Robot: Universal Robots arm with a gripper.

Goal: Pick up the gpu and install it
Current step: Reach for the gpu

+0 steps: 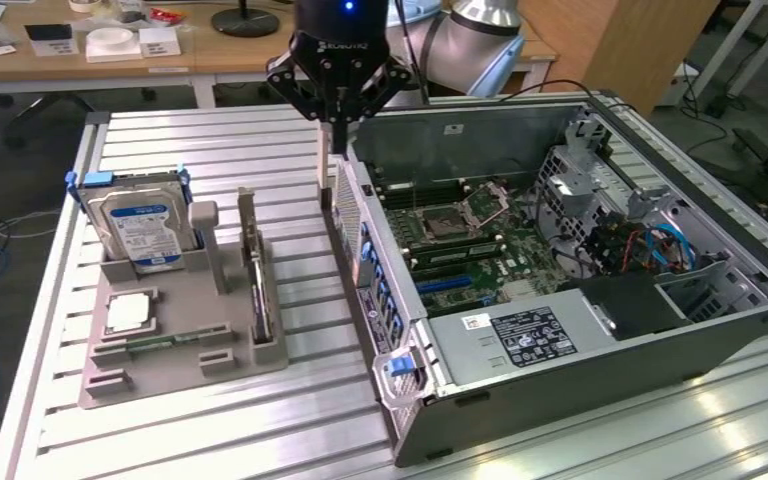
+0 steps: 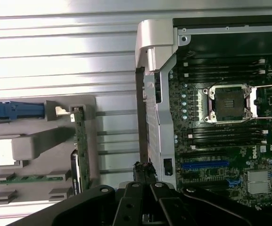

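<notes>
The hand [image 1: 335, 122] hangs above the tabletop [image 1: 197, 430], over the gap between the grey holder [image 1: 157, 385] and the open PC case [image 1: 598, 400], v. close to the case's side wall. Its fingers point down and are pressed together, so the hand is closed.

The gpu [image 1: 259, 290] is not picked up yet. It stands on edge in a slot of the holder, on the side nearest to the case, and the wrist view shows its green board as a thin strip. It is apart from the hand.

In the same holder a hard drive [image 1: 140, 225] w/ a blue-white label stands upright at the exterior view's left of the gpu. A small silver CPU [image 1: 131, 313] lies flat in front of the drive. Inside the case the mobo [image 1: 484, 255] lies in plain sight w/ its CPU socket [image 1: 454, 217].
</notes>
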